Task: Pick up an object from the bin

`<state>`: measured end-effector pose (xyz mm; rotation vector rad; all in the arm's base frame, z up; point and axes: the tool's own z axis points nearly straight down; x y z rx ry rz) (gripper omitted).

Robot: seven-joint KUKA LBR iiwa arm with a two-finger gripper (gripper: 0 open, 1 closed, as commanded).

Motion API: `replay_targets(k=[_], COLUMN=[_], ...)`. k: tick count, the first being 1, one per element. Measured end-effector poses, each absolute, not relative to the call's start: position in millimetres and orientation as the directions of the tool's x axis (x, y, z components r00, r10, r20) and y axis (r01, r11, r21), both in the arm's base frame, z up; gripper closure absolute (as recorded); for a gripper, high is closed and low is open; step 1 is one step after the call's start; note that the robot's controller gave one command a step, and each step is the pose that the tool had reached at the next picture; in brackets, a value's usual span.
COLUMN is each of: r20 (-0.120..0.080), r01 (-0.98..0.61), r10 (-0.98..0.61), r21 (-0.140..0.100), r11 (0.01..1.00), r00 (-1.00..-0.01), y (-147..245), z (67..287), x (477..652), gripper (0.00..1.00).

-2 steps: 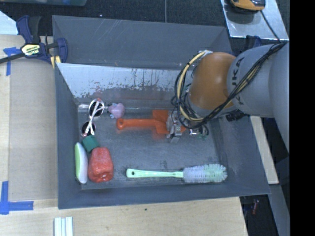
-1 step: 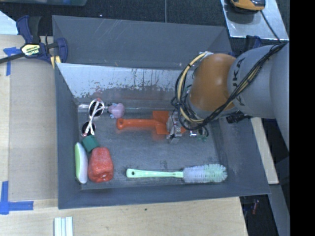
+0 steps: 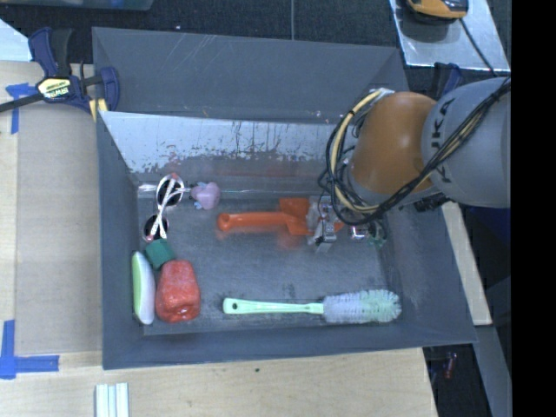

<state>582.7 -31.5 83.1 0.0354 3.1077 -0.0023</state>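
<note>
Down by the right wall of the bin the gripper sits mostly tucked under the orange wrist cover and its loop of cables — what pokes out is a small grey jumble, too small to read. The right end of the orange long-handled tool slips behind that jumble, so whether the two touch can't be told. Far left, the little pink thing is only a pale blur of unclear shape — and the green speck just right of the gripper is too tiny to name.
</note>
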Motion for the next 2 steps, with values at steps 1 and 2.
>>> replay_targets(k=[1, 2], r20=[-0.034, -0.042], r01=[0.176, 0.113], r10=[0.176, 0.113], r21=[0.004, 0.000], r11=[0.984, 0.994], r00=[-0.984, -0.993], y=[-58, -37], z=[74, 72], x=[551.6, 563.2], gripper=[1.00, 1.00])
